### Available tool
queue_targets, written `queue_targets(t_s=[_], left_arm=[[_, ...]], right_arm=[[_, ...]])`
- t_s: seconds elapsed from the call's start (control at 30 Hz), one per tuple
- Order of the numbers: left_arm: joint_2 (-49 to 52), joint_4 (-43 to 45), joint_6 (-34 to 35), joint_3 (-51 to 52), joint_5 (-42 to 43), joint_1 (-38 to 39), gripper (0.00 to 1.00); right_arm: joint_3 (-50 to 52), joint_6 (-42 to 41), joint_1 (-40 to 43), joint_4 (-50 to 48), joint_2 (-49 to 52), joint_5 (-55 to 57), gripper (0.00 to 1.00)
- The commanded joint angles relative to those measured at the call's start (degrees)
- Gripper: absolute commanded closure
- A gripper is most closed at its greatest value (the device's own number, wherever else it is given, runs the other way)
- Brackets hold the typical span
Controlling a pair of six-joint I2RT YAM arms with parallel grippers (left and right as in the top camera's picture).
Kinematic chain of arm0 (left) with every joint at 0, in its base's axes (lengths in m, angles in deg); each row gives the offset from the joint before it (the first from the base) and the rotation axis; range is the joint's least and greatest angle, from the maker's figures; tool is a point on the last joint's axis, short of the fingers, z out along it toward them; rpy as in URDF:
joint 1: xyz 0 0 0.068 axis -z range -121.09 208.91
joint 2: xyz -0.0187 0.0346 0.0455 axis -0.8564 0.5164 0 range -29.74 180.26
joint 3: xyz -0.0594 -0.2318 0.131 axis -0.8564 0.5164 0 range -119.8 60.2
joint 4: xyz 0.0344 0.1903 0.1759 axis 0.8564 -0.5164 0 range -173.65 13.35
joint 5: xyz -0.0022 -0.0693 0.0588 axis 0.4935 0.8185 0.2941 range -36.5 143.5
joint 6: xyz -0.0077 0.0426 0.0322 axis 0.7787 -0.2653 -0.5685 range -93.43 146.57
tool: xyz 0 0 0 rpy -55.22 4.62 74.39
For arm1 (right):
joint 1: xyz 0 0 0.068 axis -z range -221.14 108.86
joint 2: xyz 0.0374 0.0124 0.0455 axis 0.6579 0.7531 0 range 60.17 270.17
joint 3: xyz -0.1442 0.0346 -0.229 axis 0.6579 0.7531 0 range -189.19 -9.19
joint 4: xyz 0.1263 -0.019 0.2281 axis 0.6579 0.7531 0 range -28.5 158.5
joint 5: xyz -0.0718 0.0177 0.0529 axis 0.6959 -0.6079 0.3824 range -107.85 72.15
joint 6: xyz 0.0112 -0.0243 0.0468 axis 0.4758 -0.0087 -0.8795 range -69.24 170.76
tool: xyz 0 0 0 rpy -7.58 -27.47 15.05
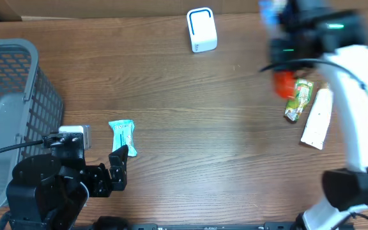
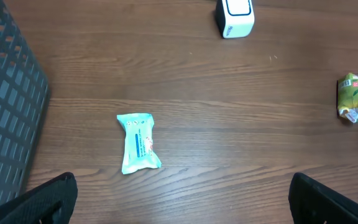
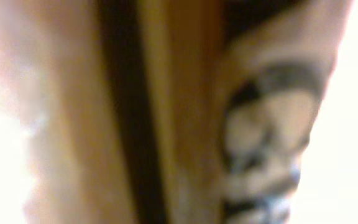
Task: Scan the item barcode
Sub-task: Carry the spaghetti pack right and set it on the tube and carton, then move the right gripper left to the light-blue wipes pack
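Currently I have one item up in my right arm for scanning, with the other arm idle.
My right gripper [image 1: 281, 71] sits to the right of the scanner [image 1: 202, 30], pinched on a red packet [image 1: 285, 84]. The packet blurs with the arm, so I judge it is carried rather than lying on the table. The right wrist view is too smeared to show a barcode. Well down-left of the scanner, my left gripper [image 1: 112, 172] is spread wide beside a teal packet [image 1: 121, 136], probably the next pick.
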Motion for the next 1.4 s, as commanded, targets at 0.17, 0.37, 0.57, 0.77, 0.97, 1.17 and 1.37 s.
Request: queue_targets(t_s=[0.17,0.37,0.57,0.77,0.97,1.17,1.37], left_arm=[[-0.1,0.1,-1.1,-0.3,-0.4,-0.2,0.0],[-0.1,0.1,-1.1,-0.3,-0.4,-0.2,0.0],[-0.1,0.1,-1.1,-0.3,-0.4,-0.2,0.0],[-0.1,0.1,-1.1,-0.3,-0.4,-0.2,0.0],[-0.1,0.1,-1.1,-0.3,-0.4,-0.2,0.0],[-0.1,0.1,-1.1,-0.3,-0.4,-0.2,0.0],[-0.1,0.1,-1.1,-0.3,-0.4,-0.2,0.0]], right_arm=[[23.6,-5.2,11.2,-10.1,2.7,-5.6,0.96],[36.2,-5.2,16.3,-19.5,2.7,-7.1,0.96],[36.9,-4.7,18.8,-20.1,2.7,-7.1,0.31],[31.4,0.0,18.4,-15.4,2.6,-12.8,0.21],[14.8,2.2,14.4,-5.2,1.6,-17.1,0.21],[5.5,2.8,7.9,-2.6,1.0,-22.3,0.19],[9.3,2.8,-3.9,-9.7,1.2,-30.4,0.18]])
